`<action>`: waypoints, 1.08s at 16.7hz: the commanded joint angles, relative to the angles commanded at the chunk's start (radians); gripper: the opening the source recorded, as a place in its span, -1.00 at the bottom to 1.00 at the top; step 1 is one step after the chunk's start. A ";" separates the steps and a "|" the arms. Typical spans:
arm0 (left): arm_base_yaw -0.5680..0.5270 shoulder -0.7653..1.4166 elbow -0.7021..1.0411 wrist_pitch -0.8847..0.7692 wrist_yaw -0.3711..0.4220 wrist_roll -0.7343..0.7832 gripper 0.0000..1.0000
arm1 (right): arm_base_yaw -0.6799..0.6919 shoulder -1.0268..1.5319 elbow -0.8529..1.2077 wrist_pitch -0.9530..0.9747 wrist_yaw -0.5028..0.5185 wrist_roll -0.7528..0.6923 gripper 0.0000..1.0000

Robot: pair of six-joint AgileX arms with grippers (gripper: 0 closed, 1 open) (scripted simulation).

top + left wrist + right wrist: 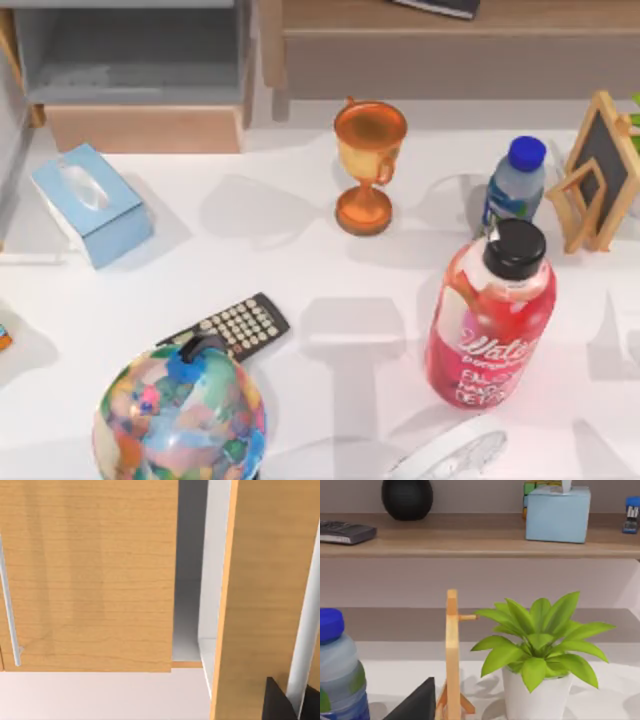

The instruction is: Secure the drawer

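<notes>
Although the drawer (140,90) stands pulled out by the left tool, its wooden front and bar handle showing in the left wrist view, no push has closed it yet. The left wrist view looks closely at wooden panels (90,575), so I judge the left arm is near the cabinet. A dark piece at that view's edge is probably part of the left tool (280,705), but I cannot tell if it is open or closed.

The risk is a push that lands off-centre: the drawer could jam askew, or the tool could slide off the smooth front.

The right tool (417,702) appears as a dark corner near the bottle (340,675) and plant (540,650); its state is unclear too. The drawer's rails are hidden.
</notes>
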 joint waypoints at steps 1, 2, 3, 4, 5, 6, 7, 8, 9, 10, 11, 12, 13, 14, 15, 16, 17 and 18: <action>-0.010 0.007 0.019 -0.009 -0.010 0.000 -1.00 | 0.000 0.000 0.000 0.000 0.000 0.000 1.00; -0.023 0.016 0.043 -0.022 -0.023 0.000 -1.00 | 0.000 0.000 0.000 0.000 0.000 0.000 1.00; -0.038 0.028 0.069 -0.037 -0.038 -0.001 -1.00 | 0.000 0.000 0.000 0.000 0.000 0.000 1.00; -0.054 0.040 0.097 -0.054 -0.053 -0.002 -1.00 | 0.000 0.000 0.000 0.000 0.000 0.000 1.00; -0.070 0.052 0.125 -0.071 -0.068 -0.003 -1.00 | 0.000 0.000 0.000 0.000 0.000 0.000 1.00; -0.085 0.063 0.152 -0.086 -0.083 -0.004 -1.00 | 0.000 0.000 0.000 0.000 0.000 0.000 1.00; -0.098 0.074 0.174 -0.100 -0.096 -0.005 -1.00 | 0.000 0.000 0.000 0.000 0.000 0.000 1.00; -0.108 0.081 0.192 -0.110 -0.105 -0.006 -1.00 | 0.000 0.000 0.000 0.000 0.000 0.000 1.00; -0.114 0.086 0.202 -0.116 -0.111 -0.006 -1.00 | 0.000 0.000 0.000 0.000 0.000 0.000 1.00; -0.115 0.087 0.204 -0.117 -0.112 -0.006 -1.00 | 0.000 0.000 0.000 0.000 0.000 0.000 1.00; -0.115 0.087 0.204 -0.117 -0.112 -0.006 -1.00 | 0.000 0.000 0.000 0.000 0.000 0.000 1.00; -0.115 0.087 0.204 -0.117 -0.112 -0.006 -1.00 | 0.000 0.000 0.000 0.000 0.000 0.000 1.00; -0.108 0.086 0.198 -0.119 -0.110 -0.007 -1.00 | 0.000 0.000 0.000 0.000 0.000 0.000 1.00; -0.108 0.088 0.202 -0.120 -0.112 -0.007 -1.00 | 0.000 0.000 0.000 0.000 0.000 0.000 1.00; -0.112 0.092 0.214 -0.126 -0.116 -0.006 -1.00 | 0.000 0.000 0.000 0.000 0.000 0.000 1.00; -0.118 0.101 0.234 -0.136 -0.124 -0.006 -1.00 | 0.000 0.000 0.000 0.000 0.000 0.000 1.00; -0.127 0.112 0.260 -0.149 -0.133 -0.006 -1.00 | 0.000 0.000 0.000 0.000 0.000 0.000 1.00; -0.138 0.126 0.290 -0.165 -0.143 -0.007 -1.00 | 0.000 0.000 0.000 0.000 0.000 0.000 1.00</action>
